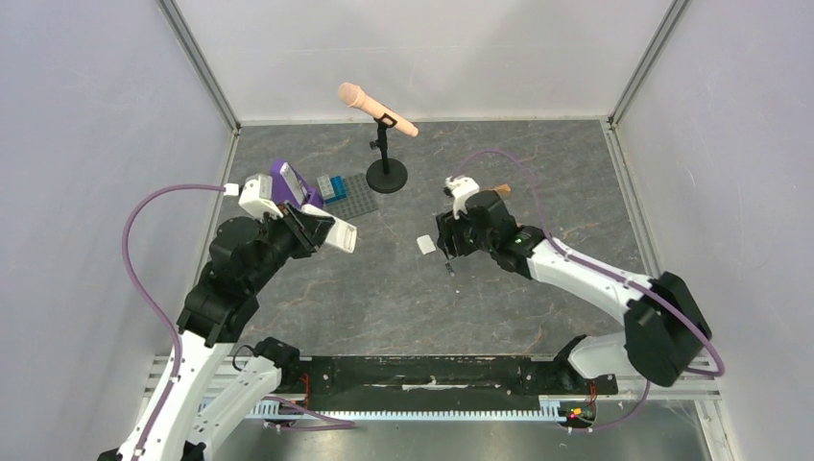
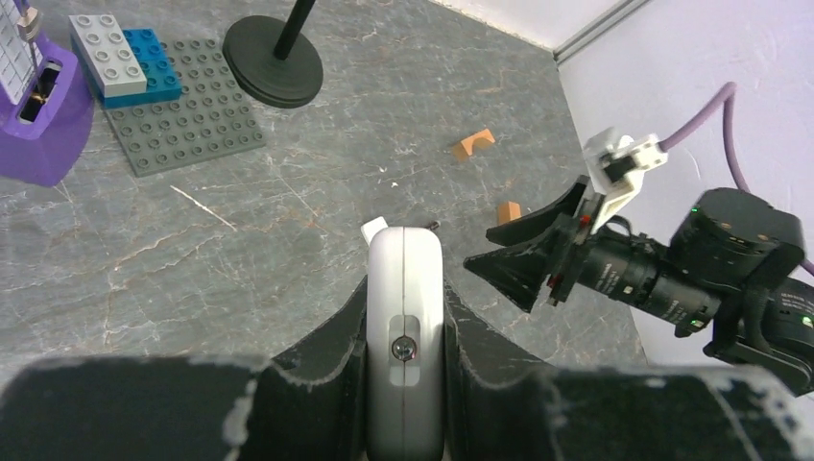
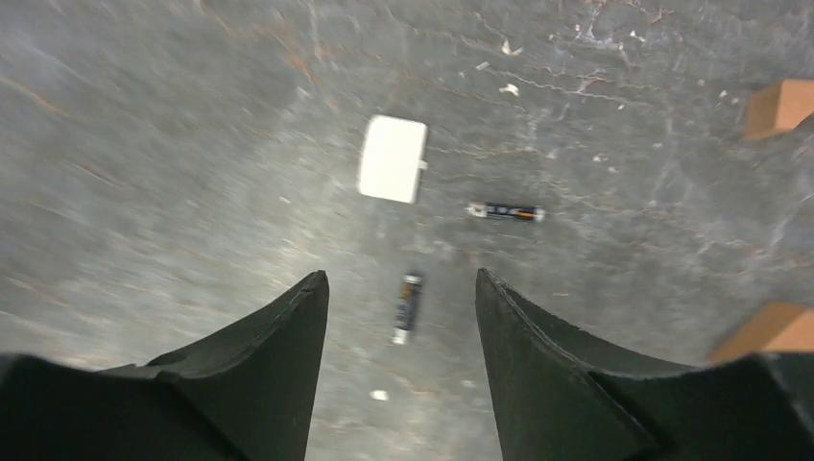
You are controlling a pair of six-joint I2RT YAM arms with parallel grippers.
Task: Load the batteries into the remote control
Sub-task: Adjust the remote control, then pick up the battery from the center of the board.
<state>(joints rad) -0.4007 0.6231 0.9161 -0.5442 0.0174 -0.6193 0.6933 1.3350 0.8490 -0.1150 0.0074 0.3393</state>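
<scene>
- Tabletop [image 1: 384, 298]: grey marbled surface with pale walls on three sides; it carries every loose item listed below.
- Left gripper [image 2: 405, 317]: fingers pressed against the two long sides of the remote control [image 2: 404, 264], pinching it. The remote is at the left of the tabletop and appears to be held clear of the surface. Its plain white back, with a small recess and a screw, faces the wrist camera.
- Right gripper [image 3: 398, 279]: fingers spread, nothing between them gripped. It hangs over the centre-right of the tabletop, well apart from the left gripper.
- Microphone on a stand [image 1: 376, 109]: at the far centre, on a round black base.
- Grey studded baseplate [image 2: 182, 106]: just left of the stand base, with a grey brick and a blue brick on its far corner.
- Purple stand [image 2: 38, 134]: at the far left, beside the baseplate.
- Small white rectangular piece [image 3: 393, 158]: flat on the tabletop, just left of the right gripper.
- Two tan blocks [image 3: 779, 106] and [image 3: 768, 331]: on the tabletop to the right of the right gripper.
- Batteries: both loose on the tabletop. One battery [image 3: 407, 307] lies in line with the gap between the right fingers, untouched. The second battery [image 3: 506, 211] lies crosswise, just right of the white piece.
</scene>
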